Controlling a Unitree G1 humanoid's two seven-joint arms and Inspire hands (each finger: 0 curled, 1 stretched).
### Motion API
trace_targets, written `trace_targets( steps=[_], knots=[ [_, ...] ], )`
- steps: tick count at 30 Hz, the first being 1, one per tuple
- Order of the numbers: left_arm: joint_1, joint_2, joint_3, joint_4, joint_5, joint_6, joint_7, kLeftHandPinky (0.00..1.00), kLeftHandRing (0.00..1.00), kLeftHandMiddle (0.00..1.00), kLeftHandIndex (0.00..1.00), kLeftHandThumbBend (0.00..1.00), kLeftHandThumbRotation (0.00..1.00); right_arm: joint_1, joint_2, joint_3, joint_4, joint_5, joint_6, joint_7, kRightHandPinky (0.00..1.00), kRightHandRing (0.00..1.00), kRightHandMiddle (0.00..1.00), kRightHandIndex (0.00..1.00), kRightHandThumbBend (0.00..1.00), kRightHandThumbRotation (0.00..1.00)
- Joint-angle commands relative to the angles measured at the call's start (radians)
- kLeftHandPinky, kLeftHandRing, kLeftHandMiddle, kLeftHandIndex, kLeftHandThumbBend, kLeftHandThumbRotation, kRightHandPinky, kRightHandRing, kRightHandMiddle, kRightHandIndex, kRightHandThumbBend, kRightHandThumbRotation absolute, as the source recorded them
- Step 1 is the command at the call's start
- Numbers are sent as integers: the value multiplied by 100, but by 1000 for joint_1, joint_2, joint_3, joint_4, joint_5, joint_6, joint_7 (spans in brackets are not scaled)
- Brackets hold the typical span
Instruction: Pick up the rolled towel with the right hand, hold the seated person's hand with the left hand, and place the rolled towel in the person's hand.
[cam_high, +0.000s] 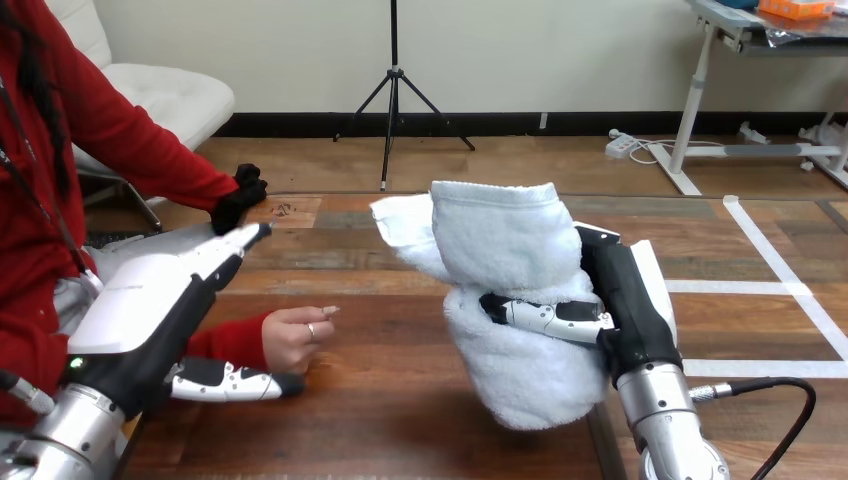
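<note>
Right robot hand (620, 300) is clasping rolled towel (500, 250) | left robot hand (150, 300) is hovering wide open beside person's hand (293, 340) | advice: cradling it gently before delivering.

I read no text, label, number or sign on the white rolled terry towel (500, 250) or brown wooden desk (400, 420).

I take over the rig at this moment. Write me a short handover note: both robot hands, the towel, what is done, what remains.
Right robot hand: shut on the rolled towel, holding it upright, thumb across its front.
Left robot hand: open, fingers straight, beside the person's hand, not gripping it.
The person's hand is held out over the table.
Done: towel picked up.
Left: hold the person's hand, then place the towel in it.
</note>
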Motion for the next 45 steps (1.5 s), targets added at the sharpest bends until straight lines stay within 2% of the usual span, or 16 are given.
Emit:
trace_targets(
  steps=[1, 7, 16, 25, 35, 40, 45],
  knots=[
    [-94, 35, -23, 62, -8, -3, -15, 87, 92, 93, 95, 100, 45, -38, 20, -9, -113, 39, -25, 11, 30, 35, 48, 46, 79, 0],
    [-134, 47, -50, 139, 11, -2, -15, 87, 93, 93, 95, 100, 45, -20, 24, -10, -154, 50, -8, 19, 30, 35, 47, 46, 79, 0],
    [-202, 61, -94, 282, 37, -38, 19, 87, 93, 93, 95, 100, 46, 8, 32, -13, -217, 59, 13, 21, 30, 35, 47, 46, 79, 0],
    [-265, 70, -141, 411, 83, -57, 80, 89, 94, 94, 96, 100, 48, 29, 45, -17, -259, 82, 14, 29, 30, 35, 47, 46, 79, 0],
    [-319, 70, -194, 509, 119, -43, 129, 91, 95, 95, 96, 100, 49, 47, 56, -20, -291, 108, 16, 42, 29, 34, 46, 45, 78, 0],
    [-340, 70, -220, 548, 141, -43, 170, 90, 94, 94, 96, 100, 50, 55, 54, -18, -304, 111, 12, 45, 29, 34, 46, 45, 78, 0],
    [-360, 64, -246, 588, 159, -35, 219, 87, 90, 91, 94, 100, 50, 65, 58, -21, -317, 140, 10, 61, 29, 33, 46, 45, 77, 0]
  ],
)
